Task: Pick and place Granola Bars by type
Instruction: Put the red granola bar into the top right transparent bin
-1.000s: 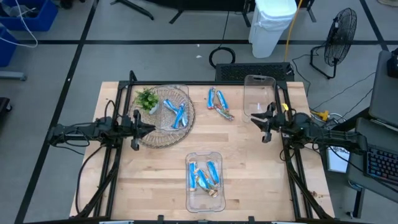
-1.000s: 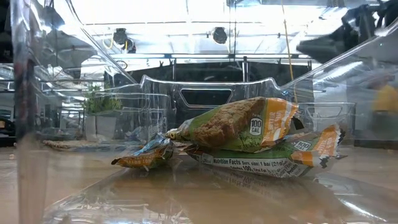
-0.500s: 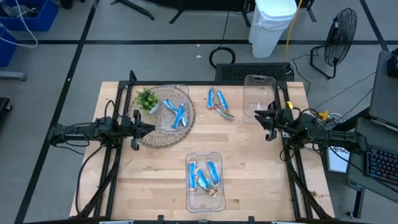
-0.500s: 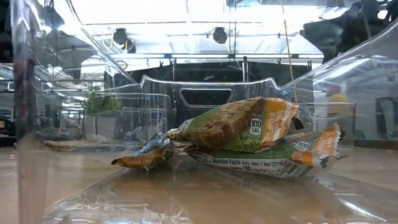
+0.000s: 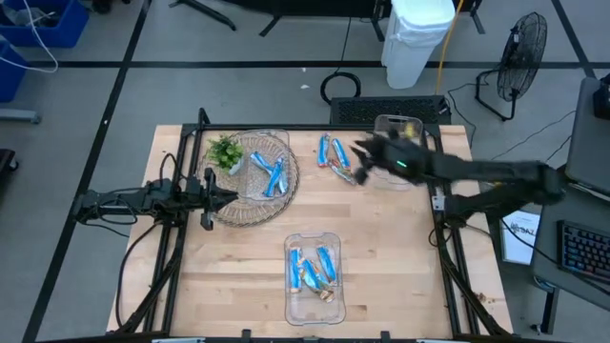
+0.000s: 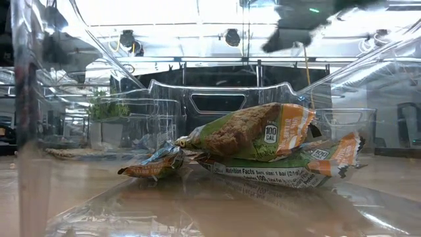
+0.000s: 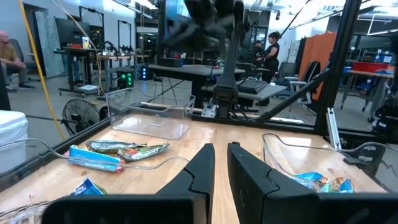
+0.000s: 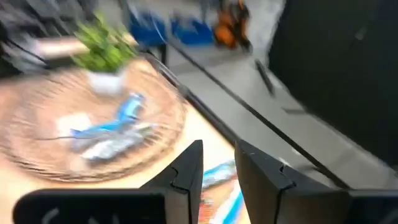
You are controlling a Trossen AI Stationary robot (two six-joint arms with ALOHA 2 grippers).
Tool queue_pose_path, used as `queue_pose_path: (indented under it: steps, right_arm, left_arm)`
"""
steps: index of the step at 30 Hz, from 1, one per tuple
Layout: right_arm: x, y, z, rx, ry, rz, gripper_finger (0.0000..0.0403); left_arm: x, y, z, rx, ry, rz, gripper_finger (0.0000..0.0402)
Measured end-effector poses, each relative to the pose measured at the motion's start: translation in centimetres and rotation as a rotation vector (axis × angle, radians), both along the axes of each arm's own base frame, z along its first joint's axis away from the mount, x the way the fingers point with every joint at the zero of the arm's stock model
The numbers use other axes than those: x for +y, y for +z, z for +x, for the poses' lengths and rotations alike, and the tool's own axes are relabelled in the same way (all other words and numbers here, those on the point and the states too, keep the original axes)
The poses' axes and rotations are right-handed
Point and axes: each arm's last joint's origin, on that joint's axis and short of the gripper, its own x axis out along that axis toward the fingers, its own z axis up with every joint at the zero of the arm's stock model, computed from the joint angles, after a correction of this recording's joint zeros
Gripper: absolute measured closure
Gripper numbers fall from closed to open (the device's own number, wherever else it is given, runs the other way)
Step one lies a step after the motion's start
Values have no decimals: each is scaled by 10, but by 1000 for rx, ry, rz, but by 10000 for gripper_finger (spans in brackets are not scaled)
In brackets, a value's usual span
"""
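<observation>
Looking down on the table (image 5: 229, 276), I see granola bars in three places: blue ones in the round wicker basket (image 5: 250, 211) at far left, beside a small green plant (image 5: 224, 151); a loose cluster of bars (image 5: 335, 159) on bare wood at far centre; more in the clear tray (image 5: 315, 303) at the near edge. A second clear tray (image 5: 385, 125) sits far right, partly under the right arm.

Right gripper (image 5: 361, 159) — blurred, just right of the loose cluster, above the table; its fingers (image 8: 186, 171) show a narrow gap with nothing between them.

Left gripper (image 5: 232, 194) rests at the basket's left rim — fingers (image 7: 202, 171) nearly together, a slim gap, empty.
</observation>
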Motion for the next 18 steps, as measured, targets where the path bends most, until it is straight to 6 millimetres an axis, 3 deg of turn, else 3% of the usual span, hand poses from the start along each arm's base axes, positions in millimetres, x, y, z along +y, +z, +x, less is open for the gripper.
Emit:
queue_pose_path:
  steps: [3, 8, 10, 13, 18]
  right_arm:
    - [-23, 18, 47, 202, -62, 12, 318]
    - [-63, 15, 108, 396, -128, 68, 319]
    - [-78, 9, 120, 442, -158, 97, 319]
    - [-97, -16, 130, 497, -130, 210, 319]
    - [-124, -50, 128, 533, -118, 425, 318]
  left_arm:
    - [0, 0, 0, -1, 2, -1, 353]
    - [0, 0, 0, -1, 3, 0, 353]
    - [0, 0, 0, 0, 3, 0, 353]
    - [0, 0, 0, 0, 2, 0, 353]
    - [0, 0, 0, 0, 2, -1, 353]
